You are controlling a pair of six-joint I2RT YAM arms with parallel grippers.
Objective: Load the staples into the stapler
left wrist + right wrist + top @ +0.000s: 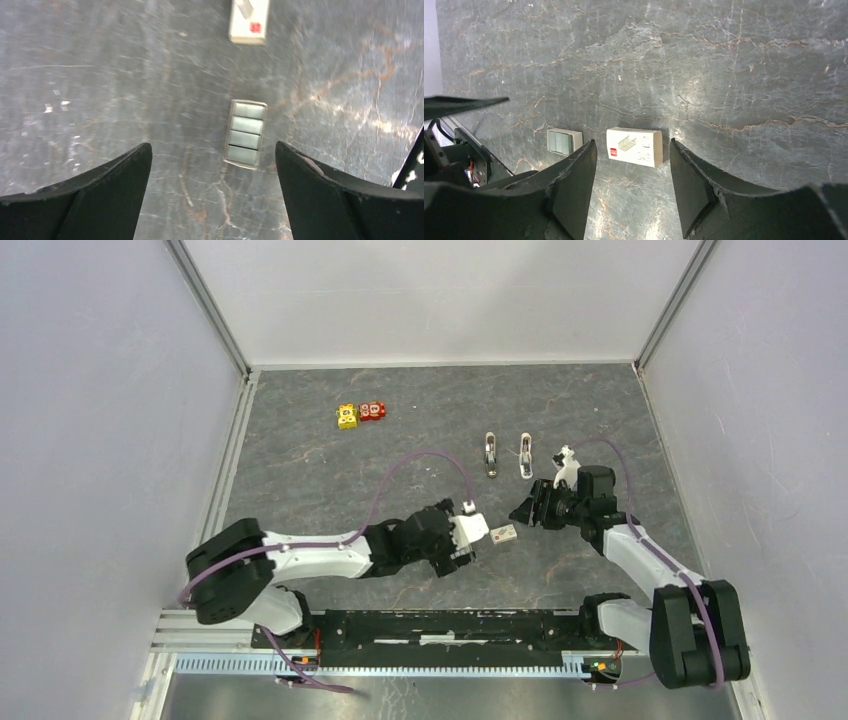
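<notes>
Left gripper (212, 147) spread, pointing down at staple tray (245, 132); right gripper (632, 141) spread, empty, angled toward staple box (634, 146)

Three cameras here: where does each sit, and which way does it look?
Top external: above and behind the bases, looking down on the grey table; shows left arm and right arm.
Left wrist: on the left arm, looking down at the staple tray; its black jaws frame the bottom.
Right wrist: on the right arm, looking at the white box between its jaws.
Shared: both wrist views show tray and box.
</notes>
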